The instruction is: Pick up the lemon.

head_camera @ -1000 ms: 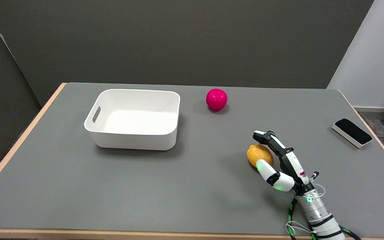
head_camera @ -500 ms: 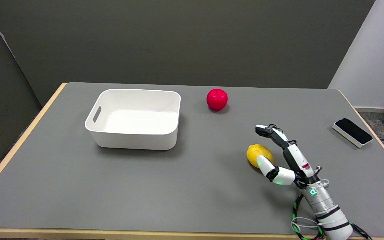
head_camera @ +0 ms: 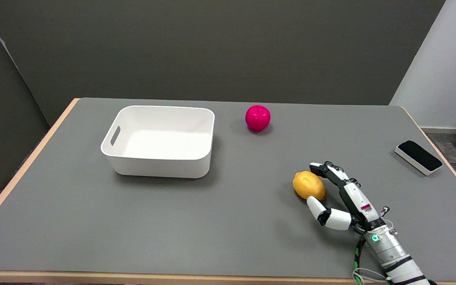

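Note:
The yellow lemon [head_camera: 308, 185] lies on the grey table [head_camera: 228, 221], right of centre. My right hand [head_camera: 341, 198] reaches in from the lower right and sits just right of the lemon, low over the table. Its fingers [head_camera: 325, 170] stretch past the lemon's far right side and the thumb [head_camera: 316, 206] points at its near side. The fingers are spread and hold nothing; whether a fingertip touches the lemon I cannot tell.
A white bin [head_camera: 159, 140] with a handle slot stands at the left centre. A pink-red ball-like fruit [head_camera: 257, 117] sits at the back middle. A black-and-white flat device [head_camera: 418, 157] lies near the right edge.
The hand has dropped lower and pulled back to the right, so the thumb no longer overlaps the lemon. The lemon stays where it was.

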